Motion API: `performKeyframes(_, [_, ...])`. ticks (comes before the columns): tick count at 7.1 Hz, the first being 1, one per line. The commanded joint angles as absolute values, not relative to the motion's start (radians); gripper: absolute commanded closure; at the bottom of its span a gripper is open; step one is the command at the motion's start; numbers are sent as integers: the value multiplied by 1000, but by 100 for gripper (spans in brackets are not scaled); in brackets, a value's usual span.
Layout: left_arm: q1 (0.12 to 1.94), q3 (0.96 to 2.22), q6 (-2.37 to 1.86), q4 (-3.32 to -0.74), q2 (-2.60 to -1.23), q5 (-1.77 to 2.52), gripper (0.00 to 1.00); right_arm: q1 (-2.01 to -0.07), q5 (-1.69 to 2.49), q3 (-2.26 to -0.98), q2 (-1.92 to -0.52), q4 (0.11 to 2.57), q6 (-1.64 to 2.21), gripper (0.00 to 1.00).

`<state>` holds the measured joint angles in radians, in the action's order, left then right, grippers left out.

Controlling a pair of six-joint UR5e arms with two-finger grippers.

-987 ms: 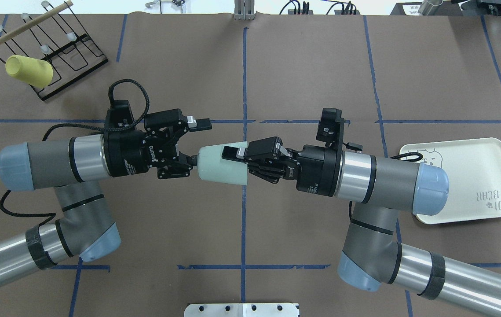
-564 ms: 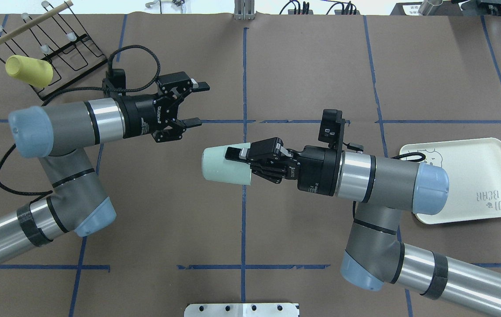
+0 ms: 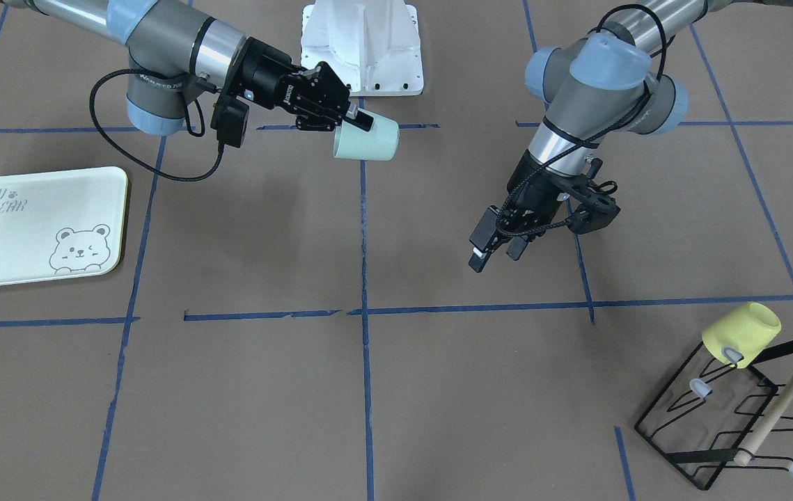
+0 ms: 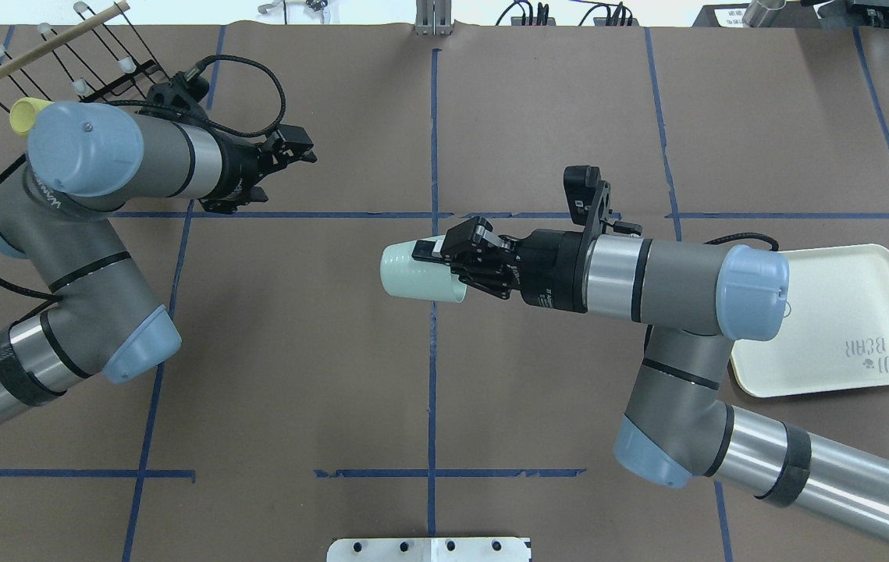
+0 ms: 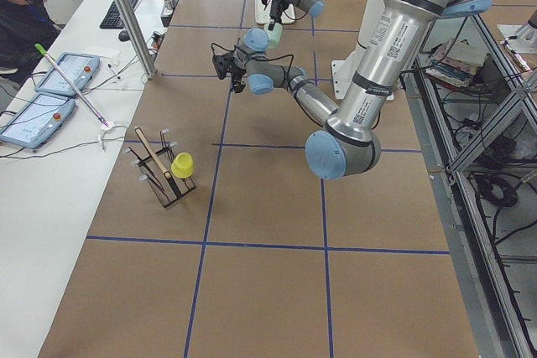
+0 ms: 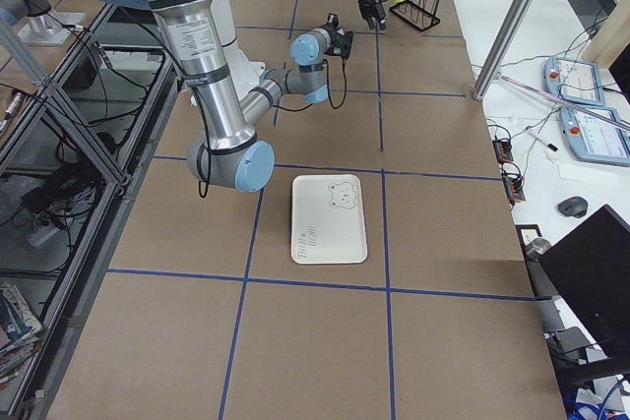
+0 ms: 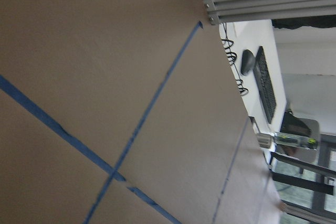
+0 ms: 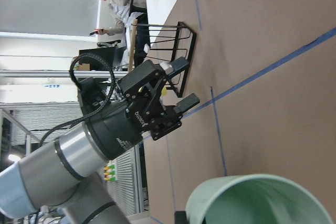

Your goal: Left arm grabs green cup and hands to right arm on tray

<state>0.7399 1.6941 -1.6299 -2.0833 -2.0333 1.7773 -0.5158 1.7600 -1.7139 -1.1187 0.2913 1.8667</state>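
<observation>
The pale green cup point(image 4: 413, 272) lies on its side in the air over the table's centre line, held at its rim by my right gripper point(image 4: 438, 264), which is shut on it. It also shows in the front view point(image 3: 372, 139) and the right wrist view point(image 8: 262, 203), rim toward that camera. My left gripper point(image 4: 284, 176) is open and empty, well to the cup's left and further forward; the front view point(image 3: 496, 255) and right wrist view point(image 8: 181, 85) show its jaws apart. The tray point(image 4: 842, 312) lies empty at the far right, partly under my right arm.
A black wire rack point(image 3: 723, 417) with a yellow cup point(image 3: 741, 334) on a peg stands at the far left of the table, close behind my left arm's elbow point(image 4: 81, 148). The white robot base plate point(image 3: 361, 49) is at the near edge. An operator point(image 5: 25, 14) sits beside the table.
My left gripper, open beside the cup's base a second ago, has drawn back to the far left toward the rack. My right gripper keeps the cup and has shifted slightly.
</observation>
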Motion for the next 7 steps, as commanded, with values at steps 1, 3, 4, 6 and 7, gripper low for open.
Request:
performKeyframes(1, [767,1790,-1313,-1744,-2025,1776,0,-561,1860,-1867,-1109,784,1711,100])
performKeyframes(3, [787,1872,-1019,-1547,-1963,1776,0,-575,1862,-1968,-1085,1262,1484,100])
performKeyframes(4, [820,1916,-879,-1539,-1881,1782,0,-610,1894,-1974,-1086,1420,1357,100])
performKeyframes(6, [984,1921,-606,-1539,-1753,1994,0,-751,2044,-1976,-1124,1560,1071,100])
performKeyframes(7, [1123,1914,-392,-1537,-1677,2102,0,-840,2125,-2026,-1255,1551,934,100])
